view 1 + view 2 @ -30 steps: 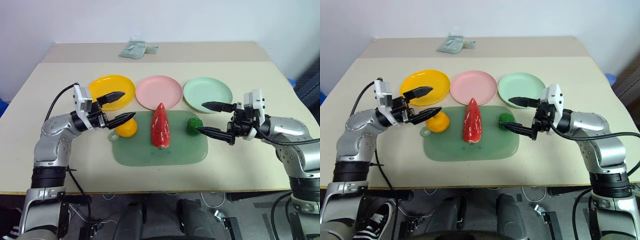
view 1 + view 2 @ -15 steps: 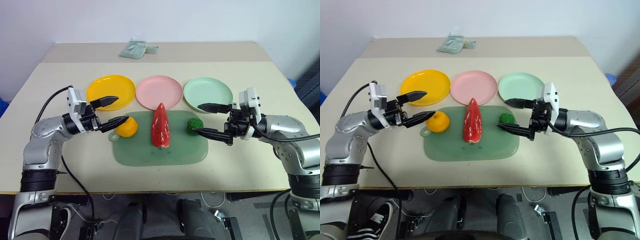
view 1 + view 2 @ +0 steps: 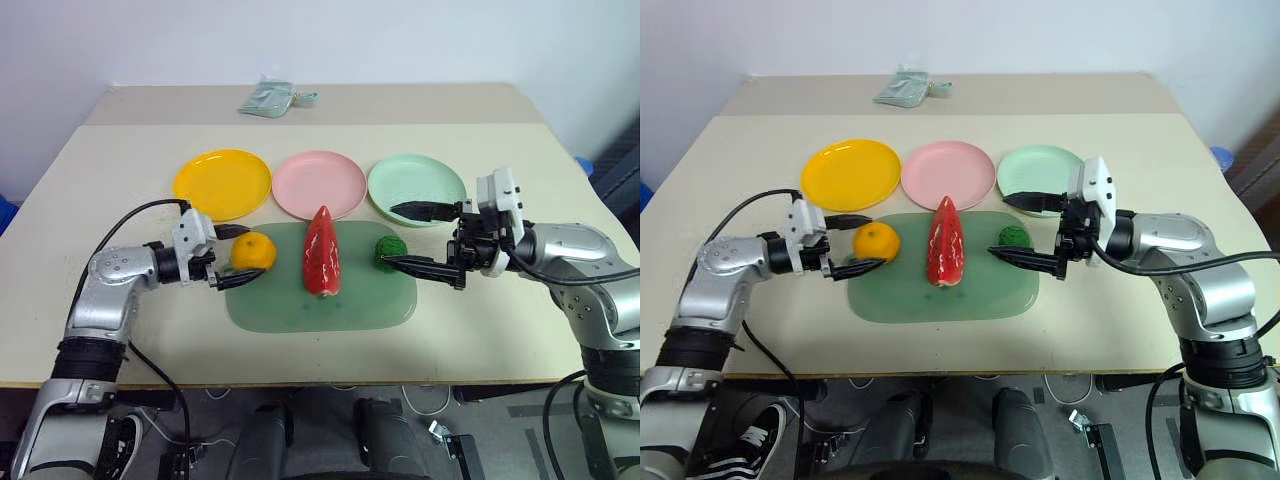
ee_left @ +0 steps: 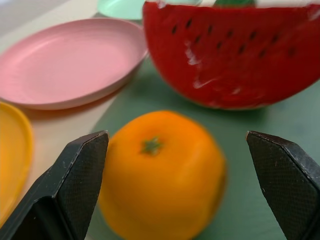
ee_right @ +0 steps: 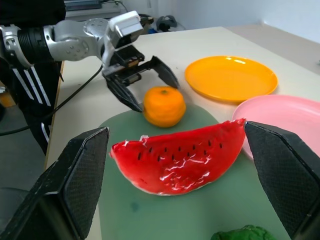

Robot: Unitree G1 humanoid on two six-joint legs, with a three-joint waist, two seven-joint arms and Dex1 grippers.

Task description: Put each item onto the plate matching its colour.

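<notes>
Orange fruit (image 3: 253, 251) sits on the green mat (image 3: 320, 305), between the left gripper's (image 3: 239, 254) spread jaws. Right gripper (image 3: 407, 238) hovers near the dark-green lump (image 3: 389, 248), jaws released.

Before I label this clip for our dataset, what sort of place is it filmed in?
Probably a robot test room, not a home: a plain beige table against a bare white wall, toy food such as the watermelon wedge on a green mat, and three coloured plates, like the yellow plate.

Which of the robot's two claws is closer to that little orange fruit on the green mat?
The left. The left gripper stands open with its fingers on either side of the orange fruit. The right gripper, also open, is far across the mat, beyond the watermelon wedge, by the dark-green lump.
</notes>
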